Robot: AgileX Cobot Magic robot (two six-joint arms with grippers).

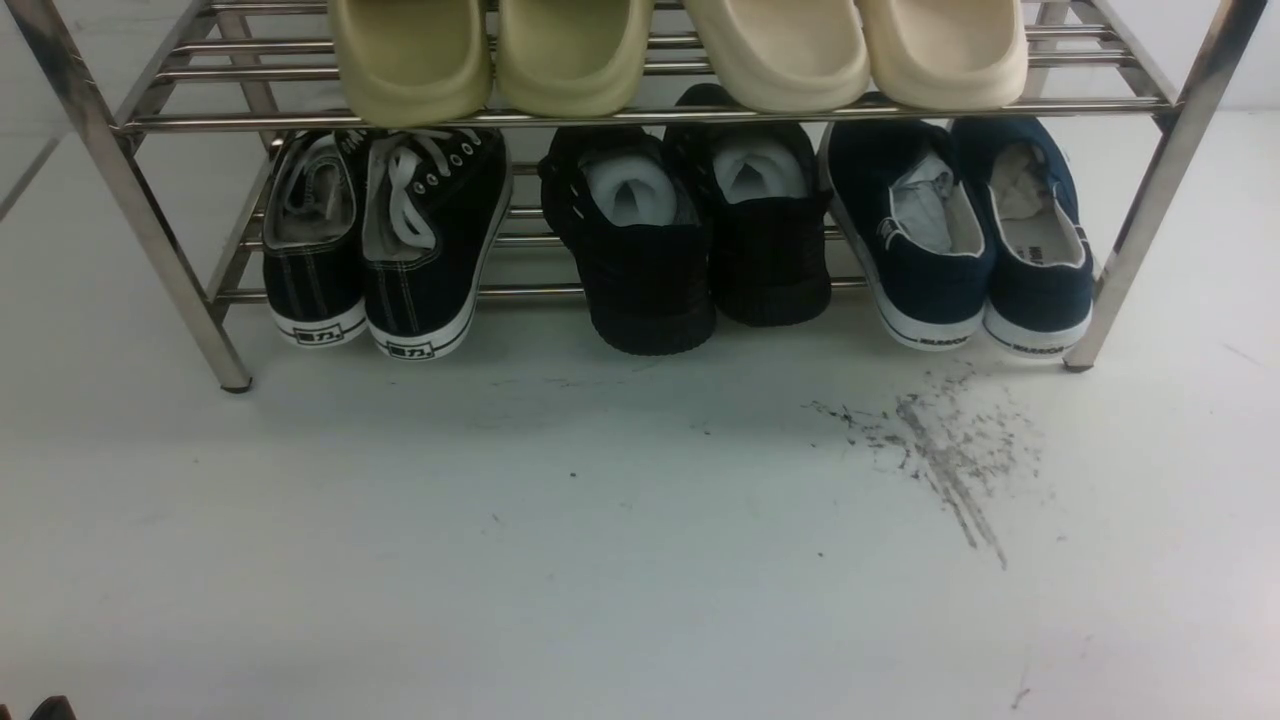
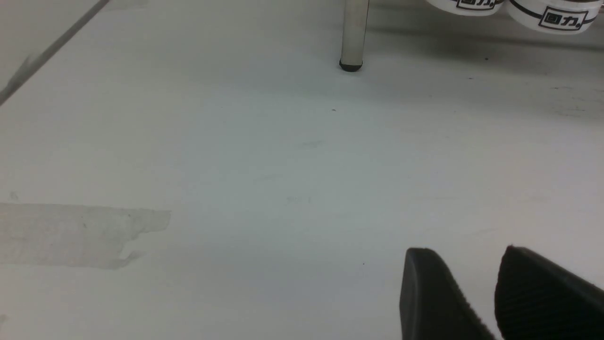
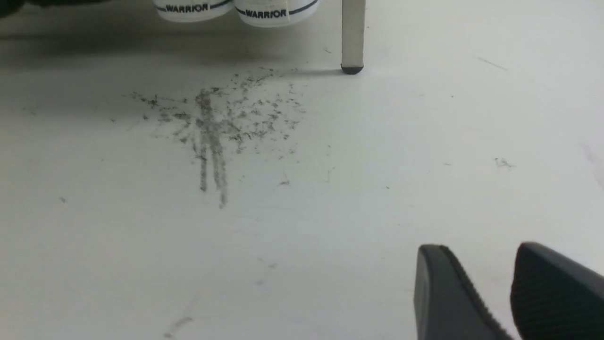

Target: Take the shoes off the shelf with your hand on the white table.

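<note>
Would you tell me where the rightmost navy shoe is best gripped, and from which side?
Probably its heel rim, from the front, one finger of the right claw inside the mouth. The navy shoe has its heel facing the robot, its mouth gapes open, and the upper shelf close above blocks a descent from overhead.

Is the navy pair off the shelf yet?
No, the navy shoes sit on the lower tier of the shelf, at its right end.

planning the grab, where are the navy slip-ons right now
In the front view the navy slip-ons sit on the lower tier of the shelf at the robot's right end, between the all-black knit shoes and its right front leg.
</note>
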